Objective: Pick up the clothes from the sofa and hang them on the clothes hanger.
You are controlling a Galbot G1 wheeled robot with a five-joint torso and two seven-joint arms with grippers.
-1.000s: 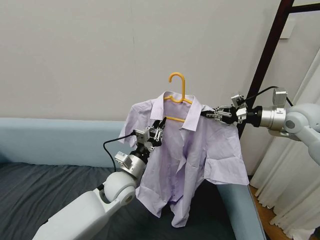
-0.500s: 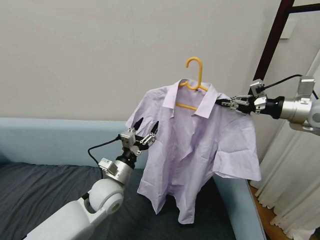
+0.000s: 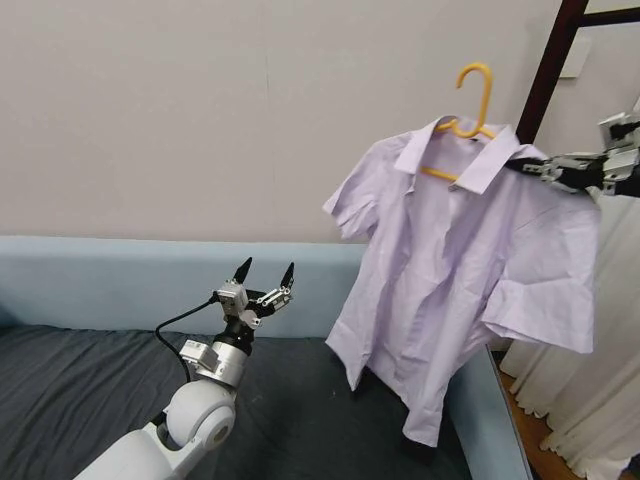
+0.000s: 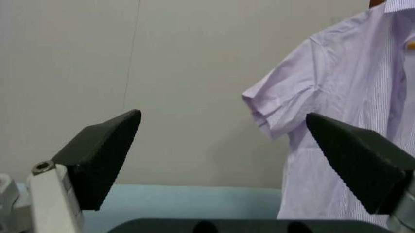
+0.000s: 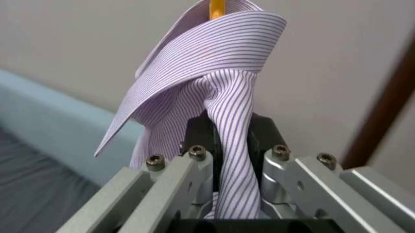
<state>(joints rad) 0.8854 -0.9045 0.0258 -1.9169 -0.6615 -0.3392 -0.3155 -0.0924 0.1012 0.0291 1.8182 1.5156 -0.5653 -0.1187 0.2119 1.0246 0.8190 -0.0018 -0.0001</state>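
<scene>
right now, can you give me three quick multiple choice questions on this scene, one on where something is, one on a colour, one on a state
1. Where is the shirt?
A. on a table
B. up in the air on the hanger
C. in a basket

2. What colour is the hanger?
A. blue
B. yellow
C. black

3. How do the jaws of the left gripper stand?
A. open, empty
B. shut on the shirt
C. shut on the hanger

Answers:
1 B, the right gripper pinches the shirt's shoulder and holds it high, hanger inside.
2 B, its hook is plainly yellow.
3 A, the jaws stand wide apart and grip nothing.
</scene>
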